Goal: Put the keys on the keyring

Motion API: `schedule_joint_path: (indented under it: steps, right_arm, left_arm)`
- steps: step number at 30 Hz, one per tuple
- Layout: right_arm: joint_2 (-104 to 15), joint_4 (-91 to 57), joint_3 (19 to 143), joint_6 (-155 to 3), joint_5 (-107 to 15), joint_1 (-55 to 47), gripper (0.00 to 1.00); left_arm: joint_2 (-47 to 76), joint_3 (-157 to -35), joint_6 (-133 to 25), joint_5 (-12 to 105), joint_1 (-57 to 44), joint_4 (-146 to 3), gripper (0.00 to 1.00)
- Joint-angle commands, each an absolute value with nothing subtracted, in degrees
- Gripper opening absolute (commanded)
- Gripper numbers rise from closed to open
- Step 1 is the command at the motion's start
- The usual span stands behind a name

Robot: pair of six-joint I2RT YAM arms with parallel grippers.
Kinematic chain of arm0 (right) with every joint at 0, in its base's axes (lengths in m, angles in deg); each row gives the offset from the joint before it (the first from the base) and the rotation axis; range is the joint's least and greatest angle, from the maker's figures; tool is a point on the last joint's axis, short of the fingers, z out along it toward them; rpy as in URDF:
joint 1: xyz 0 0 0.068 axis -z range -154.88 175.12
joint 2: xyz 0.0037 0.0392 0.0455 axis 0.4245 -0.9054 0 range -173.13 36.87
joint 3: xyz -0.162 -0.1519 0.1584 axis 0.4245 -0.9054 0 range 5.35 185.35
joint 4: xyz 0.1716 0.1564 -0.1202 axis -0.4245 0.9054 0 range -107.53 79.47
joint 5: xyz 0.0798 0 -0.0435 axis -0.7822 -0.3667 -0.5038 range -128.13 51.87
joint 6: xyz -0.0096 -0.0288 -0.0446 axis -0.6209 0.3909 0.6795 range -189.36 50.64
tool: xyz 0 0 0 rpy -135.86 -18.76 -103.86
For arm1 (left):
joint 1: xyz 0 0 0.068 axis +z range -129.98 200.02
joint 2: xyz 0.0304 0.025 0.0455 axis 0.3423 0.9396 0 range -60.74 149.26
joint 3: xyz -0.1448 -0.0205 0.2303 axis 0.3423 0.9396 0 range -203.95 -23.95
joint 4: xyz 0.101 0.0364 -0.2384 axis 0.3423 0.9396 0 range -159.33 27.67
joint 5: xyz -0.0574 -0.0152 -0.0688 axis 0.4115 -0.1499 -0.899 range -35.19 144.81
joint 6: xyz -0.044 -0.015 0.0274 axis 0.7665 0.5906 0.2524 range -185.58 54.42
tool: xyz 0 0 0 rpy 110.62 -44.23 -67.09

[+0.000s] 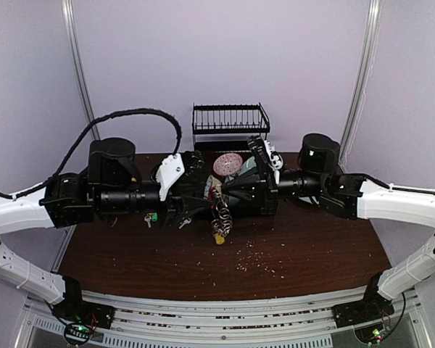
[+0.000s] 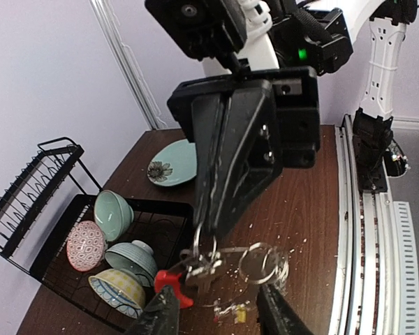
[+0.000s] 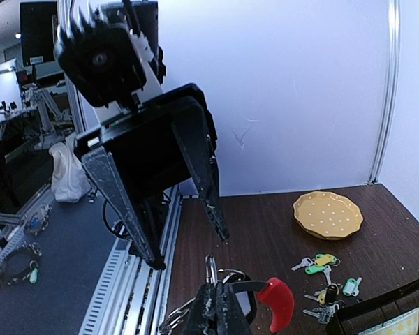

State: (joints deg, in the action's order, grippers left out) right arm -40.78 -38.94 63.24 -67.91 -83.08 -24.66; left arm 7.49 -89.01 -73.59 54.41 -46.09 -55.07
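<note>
Aloft, right fingers point(image 3: 209, 314) pinching keyring point(image 3: 278, 301), left fingers point(image 3: 199, 164) spread just beside

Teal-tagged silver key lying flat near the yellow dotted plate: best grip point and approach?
From straight above, likely: the teal-tagged silver key lies flat on the dark wooden table, so no edge is open from the side. Pinch across the plastic tag's narrow width, leaving the metal end free.

dark wooden table point(image 1: 312, 254), pale lilac walls point(image 1: 217, 58)
</note>
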Motion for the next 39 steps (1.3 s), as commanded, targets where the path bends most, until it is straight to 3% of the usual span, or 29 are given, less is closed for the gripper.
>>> schedule_joint_path:
  steps: [1, 9, 20, 25, 30, 35, 39]
  right_arm:
    - [-38.71, -56.61, 59.79, -80.29, -84.36, -24.65, 0.0]
    - [-38.94, -66.96, 56.59, -87.15, -82.65, -26.65, 0.0]
    - [-38.89, -67.19, 56.32, -87.2, -82.33, -27.37, 0.0]
    - [-38.81, -67.57, 56.0, -87.28, -81.73, -27.44, 0.0]
    - [-38.64, -72.13, 54.34, -90.02, -76.94, -27.91, 0.0]
    - [-38.57, -79.75, 51.33, -92.37, -64.43, -30.89, 0.0]
    - [-39.4, -84.55, 50.68, -95.25, -58.36, -32.82, 0.0]
  left_arm:
    - [1.76, -81.78, -73.21, 53.05, -45.25, -66.85, 0.38]
    - [4.11, -77.56, -69.85, 49.7, -45.26, -76.75, 0.25]
    - [7.01, -77.1, -70.07, 48.74, -45.35, -82.93, 0.31]
    - [6.58, -76.4, -69.79, 45.5, -45.31, -84.51, 0.0]
    - [7.55, -75.25, -67.72, 44.1, -45.31, -86.61, 0.0]
    - [11.28, -76.49, -65.61, 43.65, -45.38, -86.75, 0.0]
    - [13.35, -77.66, -66.25, 48.89, -46.1, -85.85, 0.0]
